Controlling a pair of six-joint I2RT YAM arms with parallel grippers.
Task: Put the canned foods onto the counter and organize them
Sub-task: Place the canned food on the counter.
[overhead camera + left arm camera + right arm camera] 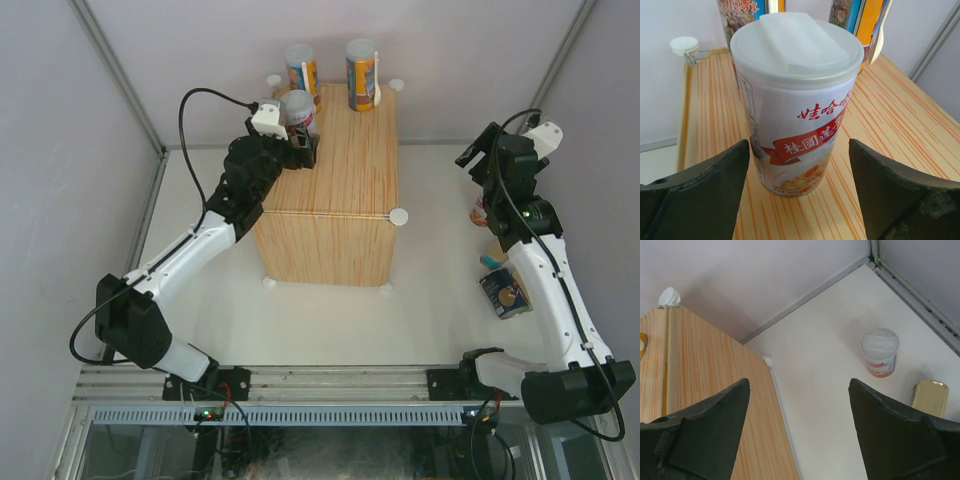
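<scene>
Probably stiff but slick, the white-red can (795,100) wants a mid-body grip (not its thin lid (797,42)); the left gripper (797,145) straddles it wide open without gripping, and the right gripper (799,385) gapes empty.

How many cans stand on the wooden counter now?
3. The left tall can and the right tall can stand at the far edge of the counter. The white-red can stands in front of the left one, between the open fingers of the left gripper. None seems hidden.

counter (900,115): light wood grain, smooth, matt
can (800,135): glossy printed white-red wrap
can lid (795,45): frosted white plastic, smooth
tin (929,396): gold metal, shiny
table (825,355): white, smooth, matt
knob (684,45): white plastic
</scene>
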